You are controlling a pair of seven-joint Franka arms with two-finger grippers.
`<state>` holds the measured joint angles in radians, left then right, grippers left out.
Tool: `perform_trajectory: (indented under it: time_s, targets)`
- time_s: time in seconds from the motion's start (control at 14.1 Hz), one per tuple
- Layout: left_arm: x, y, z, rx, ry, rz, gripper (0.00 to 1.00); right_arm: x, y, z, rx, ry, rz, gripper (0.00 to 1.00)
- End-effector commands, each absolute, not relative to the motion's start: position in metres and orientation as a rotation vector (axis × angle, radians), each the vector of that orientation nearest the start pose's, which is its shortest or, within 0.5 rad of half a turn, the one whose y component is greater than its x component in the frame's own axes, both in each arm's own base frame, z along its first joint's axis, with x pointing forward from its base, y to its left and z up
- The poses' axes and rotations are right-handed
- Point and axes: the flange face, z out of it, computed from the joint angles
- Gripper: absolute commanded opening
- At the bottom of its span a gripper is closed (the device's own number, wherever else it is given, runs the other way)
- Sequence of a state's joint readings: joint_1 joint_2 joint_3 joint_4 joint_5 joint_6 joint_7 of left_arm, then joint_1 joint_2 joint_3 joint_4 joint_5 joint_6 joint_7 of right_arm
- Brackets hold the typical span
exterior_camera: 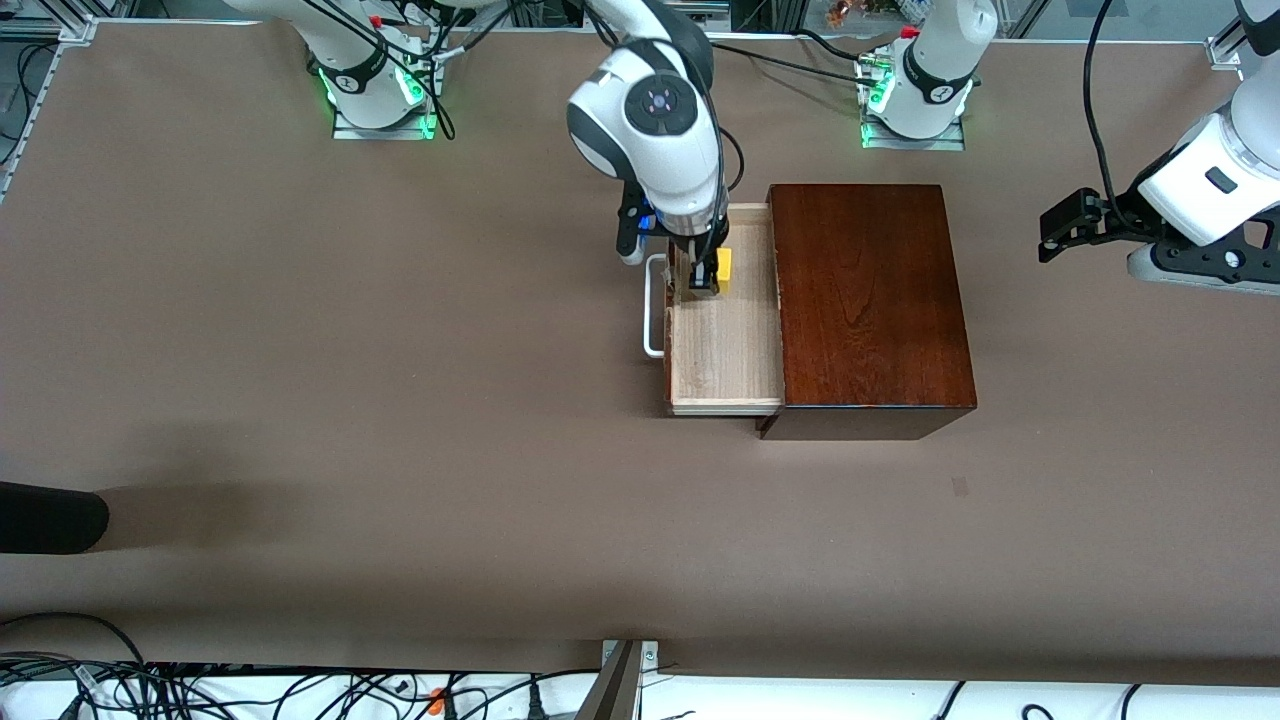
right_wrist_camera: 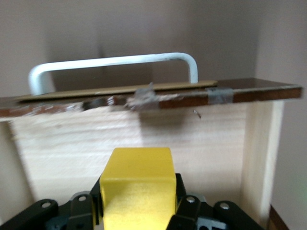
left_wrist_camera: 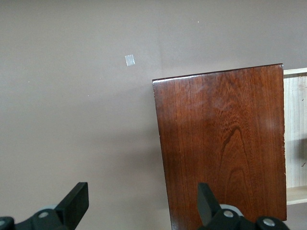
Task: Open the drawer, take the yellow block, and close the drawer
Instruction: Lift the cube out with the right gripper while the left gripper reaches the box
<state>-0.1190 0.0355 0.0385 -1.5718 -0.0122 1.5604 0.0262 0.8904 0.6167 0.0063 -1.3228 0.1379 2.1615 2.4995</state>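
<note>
The drawer (exterior_camera: 725, 355) is pulled out of the dark mahogany box (exterior_camera: 870, 300), its pale wooden tray exposed and its white handle (exterior_camera: 653, 305) pointing toward the right arm's end of the table. My right gripper (exterior_camera: 708, 275) reaches down into the tray's end nearest the robots' bases and is shut on the yellow block (exterior_camera: 724, 264). In the right wrist view the yellow block (right_wrist_camera: 137, 187) fills the space between the black fingers, with the drawer front (right_wrist_camera: 153, 98) and handle (right_wrist_camera: 112, 64) ahead. My left gripper (left_wrist_camera: 142, 203) waits open above the table beside the box (left_wrist_camera: 223, 143).
A dark object (exterior_camera: 50, 517) lies at the table's edge toward the right arm's end. Cables run along the table's edge nearest the front camera. A small pale patch (left_wrist_camera: 129, 60) marks the tabletop near the box.
</note>
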Motion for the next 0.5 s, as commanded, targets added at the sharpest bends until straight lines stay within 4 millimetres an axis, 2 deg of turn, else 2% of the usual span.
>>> perform_trajectory:
  time_s: [0.0,0.07,0.21,0.35,0.43]
  targets:
    - [0.56,-0.05,0.614,-3.14,0.193,0.041,1.0,0.472,0.565,0.453,-1.973,2.125,0.23,0.21]
    - [0.562,-0.054,0.619,-3.137,0.21,0.022,1.0,0.475,0.554,0.465,-2.014,2.1,0.223,0.21]
    - [0.565,-0.073,0.622,-3.135,0.258,0.008,1.0,0.485,0.534,0.483,-2.064,2.067,0.221,0.21]
    - [0.566,-0.079,0.621,-3.135,0.282,0.005,1.0,0.5,0.514,0.497,-2.085,2.017,0.242,0.21]
    - [0.565,-0.089,0.62,-3.133,0.311,0.008,1.0,0.51,0.502,0.497,-2.107,2.003,0.25,0.21]
